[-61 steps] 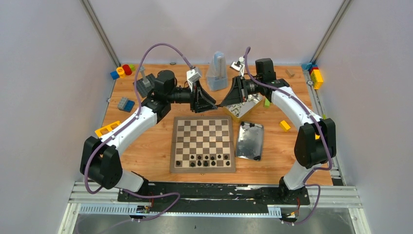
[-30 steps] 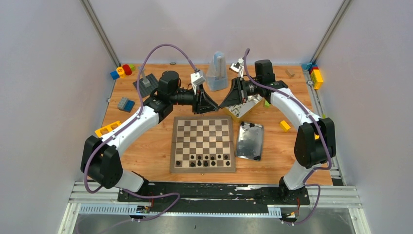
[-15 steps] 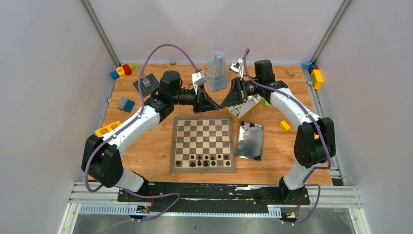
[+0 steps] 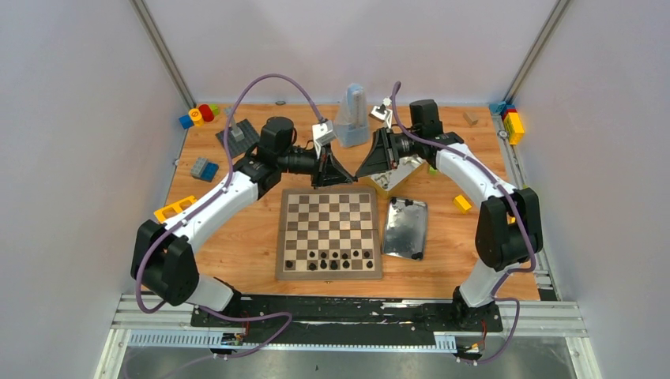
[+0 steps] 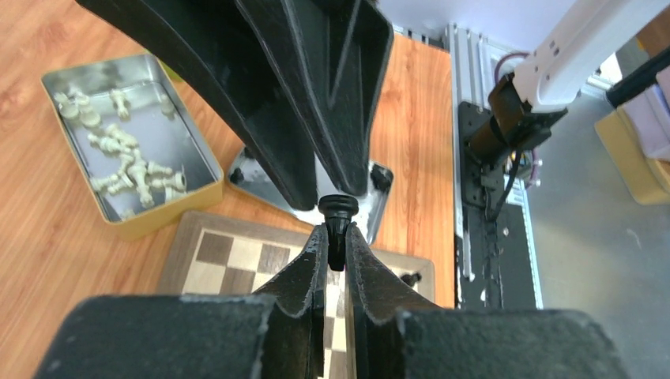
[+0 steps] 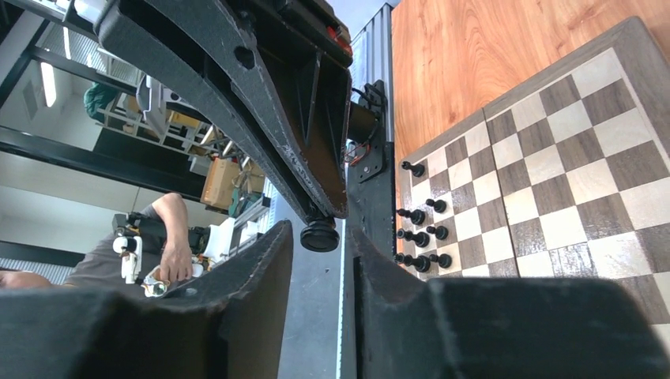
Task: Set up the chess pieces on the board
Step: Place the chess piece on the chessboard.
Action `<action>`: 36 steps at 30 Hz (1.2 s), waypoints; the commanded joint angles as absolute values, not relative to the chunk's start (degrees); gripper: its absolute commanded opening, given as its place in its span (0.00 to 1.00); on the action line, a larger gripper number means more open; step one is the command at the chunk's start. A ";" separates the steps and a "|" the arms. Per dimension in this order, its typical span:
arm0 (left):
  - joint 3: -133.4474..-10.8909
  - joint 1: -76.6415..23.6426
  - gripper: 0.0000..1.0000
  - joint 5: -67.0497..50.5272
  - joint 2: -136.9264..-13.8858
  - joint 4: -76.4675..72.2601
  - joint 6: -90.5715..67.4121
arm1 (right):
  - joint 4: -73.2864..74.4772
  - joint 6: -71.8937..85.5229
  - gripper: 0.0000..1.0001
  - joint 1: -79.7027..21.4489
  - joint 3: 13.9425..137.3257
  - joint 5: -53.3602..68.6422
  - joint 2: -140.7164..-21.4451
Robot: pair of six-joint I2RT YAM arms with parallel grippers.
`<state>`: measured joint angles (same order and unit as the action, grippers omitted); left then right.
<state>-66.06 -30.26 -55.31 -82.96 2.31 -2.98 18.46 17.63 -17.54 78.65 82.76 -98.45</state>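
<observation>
Our left tool [image 5: 335, 230] is pinched fully closed on the stem of a black piece [image 5: 336, 207], holding it in the air over the far edge of the board [image 4: 328, 213]. Our right tool [image 6: 318, 237] stands with its jaws apart around the piece's free end. A gap shows on each side, so it grips nothing.

The step in hand looks like a handover. To do it well, we should draw the right tool straight back along the piece's axis so neither finger knocks it askew, with the left grip firm.

A handful of black pieces [image 4: 324, 255] stand on the board's two near rows. The cream pieces [image 5: 126, 166] lie in a tin [image 5: 158, 221] on the surface [image 4: 237, 237] by the far right corner.
</observation>
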 commanded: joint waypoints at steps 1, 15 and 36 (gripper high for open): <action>-67.89 -30.58 0.00 -56.43 -79.39 11.89 6.19 | 17.00 15.63 0.34 -16.32 79.10 81.81 -97.91; -72.16 -36.94 0.00 -29.91 -78.91 55.74 33.46 | 30.97 -4.94 0.35 -6.26 75.51 72.67 -88.88; -87.17 -59.27 0.01 -7.04 -95.75 69.94 30.02 | 34.39 -14.60 0.32 8.22 62.99 64.90 -75.73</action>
<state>-81.10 -55.09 -9.82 -90.76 66.17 29.87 34.04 -11.64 5.87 62.17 65.67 -76.75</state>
